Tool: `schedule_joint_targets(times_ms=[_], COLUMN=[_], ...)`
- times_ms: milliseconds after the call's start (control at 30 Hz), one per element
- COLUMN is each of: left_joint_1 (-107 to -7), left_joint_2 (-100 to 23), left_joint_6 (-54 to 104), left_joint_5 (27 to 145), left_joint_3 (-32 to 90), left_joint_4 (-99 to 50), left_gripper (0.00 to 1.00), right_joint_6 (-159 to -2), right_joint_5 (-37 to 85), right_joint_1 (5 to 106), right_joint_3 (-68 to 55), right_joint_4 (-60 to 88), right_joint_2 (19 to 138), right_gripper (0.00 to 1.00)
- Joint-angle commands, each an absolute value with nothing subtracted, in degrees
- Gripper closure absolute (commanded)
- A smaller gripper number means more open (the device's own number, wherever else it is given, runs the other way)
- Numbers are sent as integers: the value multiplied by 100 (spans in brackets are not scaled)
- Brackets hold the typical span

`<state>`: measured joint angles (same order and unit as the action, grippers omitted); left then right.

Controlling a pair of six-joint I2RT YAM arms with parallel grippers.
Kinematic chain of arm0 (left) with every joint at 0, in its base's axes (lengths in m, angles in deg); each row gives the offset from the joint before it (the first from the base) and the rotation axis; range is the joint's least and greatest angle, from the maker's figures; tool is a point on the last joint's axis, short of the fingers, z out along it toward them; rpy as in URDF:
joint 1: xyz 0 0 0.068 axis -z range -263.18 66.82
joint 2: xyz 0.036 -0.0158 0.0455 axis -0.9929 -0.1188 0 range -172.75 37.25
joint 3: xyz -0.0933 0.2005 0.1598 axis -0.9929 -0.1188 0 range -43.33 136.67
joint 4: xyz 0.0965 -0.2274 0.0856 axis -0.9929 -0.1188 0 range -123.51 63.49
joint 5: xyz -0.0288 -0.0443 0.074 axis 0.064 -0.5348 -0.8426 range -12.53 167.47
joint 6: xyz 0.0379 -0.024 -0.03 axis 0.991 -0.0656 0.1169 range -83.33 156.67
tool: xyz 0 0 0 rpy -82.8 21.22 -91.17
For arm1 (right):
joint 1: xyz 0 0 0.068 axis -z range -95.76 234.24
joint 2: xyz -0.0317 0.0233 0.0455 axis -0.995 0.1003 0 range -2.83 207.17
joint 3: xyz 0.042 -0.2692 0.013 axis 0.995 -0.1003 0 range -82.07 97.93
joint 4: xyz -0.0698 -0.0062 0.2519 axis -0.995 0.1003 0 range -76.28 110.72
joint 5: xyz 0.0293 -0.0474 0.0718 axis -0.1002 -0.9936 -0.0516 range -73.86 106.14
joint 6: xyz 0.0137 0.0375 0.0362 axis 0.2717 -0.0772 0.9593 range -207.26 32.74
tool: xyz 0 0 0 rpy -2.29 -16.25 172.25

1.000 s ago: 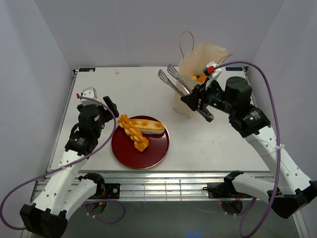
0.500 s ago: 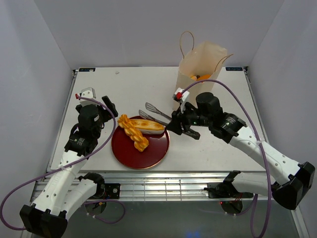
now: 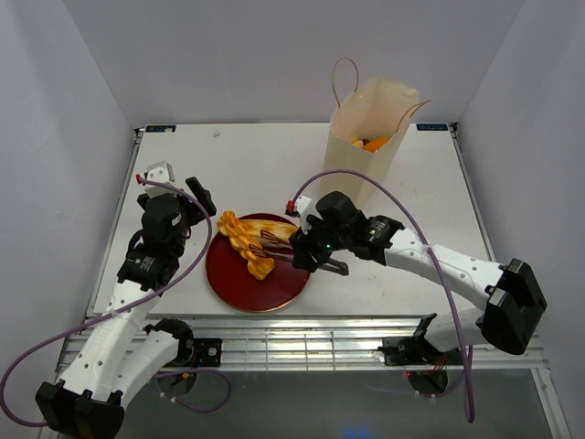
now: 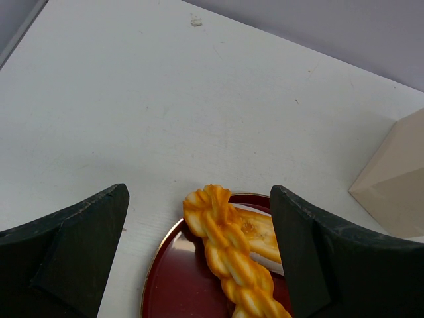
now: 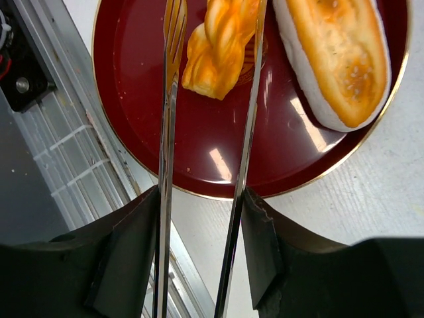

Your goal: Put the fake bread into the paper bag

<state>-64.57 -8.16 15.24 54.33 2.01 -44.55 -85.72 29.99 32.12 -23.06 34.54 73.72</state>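
A golden braided loaf (image 3: 245, 245) and a pale long roll (image 3: 274, 230) lie on the dark red plate (image 3: 274, 283). My right gripper (image 3: 311, 261) holds metal tongs (image 5: 165, 132), whose open arms straddle the near end of the braided loaf (image 5: 222, 46); the long roll (image 5: 334, 59) lies beside them. The paper bag (image 3: 366, 137) stands at the back with orange bread (image 3: 373, 143) inside. My left gripper (image 3: 196, 203) is open and empty, left of the plate; its wrist view shows the braided loaf (image 4: 228, 255) and the plate (image 4: 172, 278).
A corner of the paper bag (image 4: 394, 185) shows at the right of the left wrist view. The table's metal front rail (image 5: 73, 172) lies just left of the plate (image 5: 278, 159) in the right wrist view.
My right arm has swung the tongs from the paper bag down and left to the plate, and their arms now straddle the braided loaf. The left arm has not moved.
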Motion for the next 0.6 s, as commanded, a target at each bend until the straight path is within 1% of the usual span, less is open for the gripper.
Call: schedule_joint_targets(times_ms=[0, 233, 567], left_joint_1=[-6428, -6428, -6428], left_joint_2=[-722, -722, -696], left_joint_6=[1549, 1549, 1540], left_joint_5=[5418, 5479, 5532], left_joint_3=[237, 237, 237], left_joint_4=[-4514, -4523, -4523], left_gripper=[2, 2, 2], right_joint_6=[-8515, -8498, -8436], right_joint_5=[2776, 2354, 2028], right_joint_1=[3011, 2721, 2641], right_joint_3=[-2213, -1984, -1958], right_joint_4=[3306, 3613, 3570], right_joint_2=[7574, 8118, 8251], right_gripper=[45, 44, 45])
